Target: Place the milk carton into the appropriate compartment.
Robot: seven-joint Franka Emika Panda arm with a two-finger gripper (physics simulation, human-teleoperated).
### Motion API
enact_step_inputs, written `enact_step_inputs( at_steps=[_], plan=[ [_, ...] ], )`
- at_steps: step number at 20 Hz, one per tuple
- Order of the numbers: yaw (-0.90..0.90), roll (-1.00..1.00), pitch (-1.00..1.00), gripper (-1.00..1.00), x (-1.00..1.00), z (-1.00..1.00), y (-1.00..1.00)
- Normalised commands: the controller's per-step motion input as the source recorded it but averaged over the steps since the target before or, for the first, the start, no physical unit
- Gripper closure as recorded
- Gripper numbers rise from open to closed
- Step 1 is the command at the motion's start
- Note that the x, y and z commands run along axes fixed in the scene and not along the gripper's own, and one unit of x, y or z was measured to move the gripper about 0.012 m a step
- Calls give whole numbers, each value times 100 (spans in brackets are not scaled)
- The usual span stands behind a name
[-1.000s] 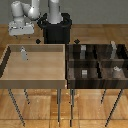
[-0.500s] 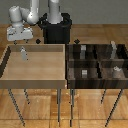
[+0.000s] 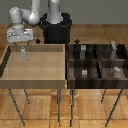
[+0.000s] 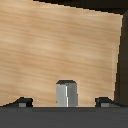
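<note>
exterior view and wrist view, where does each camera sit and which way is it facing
Exterior view: off the arm, raised, looking down across the light wooden tray and the dark compartment tray toward the robot; the arm, its black base and the gripper show.
Wrist view: on the wrist, looking down into the light wooden tray; only the gripper's fingertips show, spread wide.
Shared: the milk carton, upright on the wooden tray floor, between the open fingertips.
</note>
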Motion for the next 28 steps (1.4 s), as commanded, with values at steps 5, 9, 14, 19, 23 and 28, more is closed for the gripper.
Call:
enact_step_inputs(
  at_steps=[5,9,14,19,23,28],
  plan=[
    [0,0,0,-100,0,-80,0],
    [0,0,0,-100,0,-100,0],
    [0,0,0,100,0,0,0],
    [0,0,0,100,0,20,0],
    [0,0,0,100,0,100,0],
    [0,0,0,100,0,100,0]
  ],
)
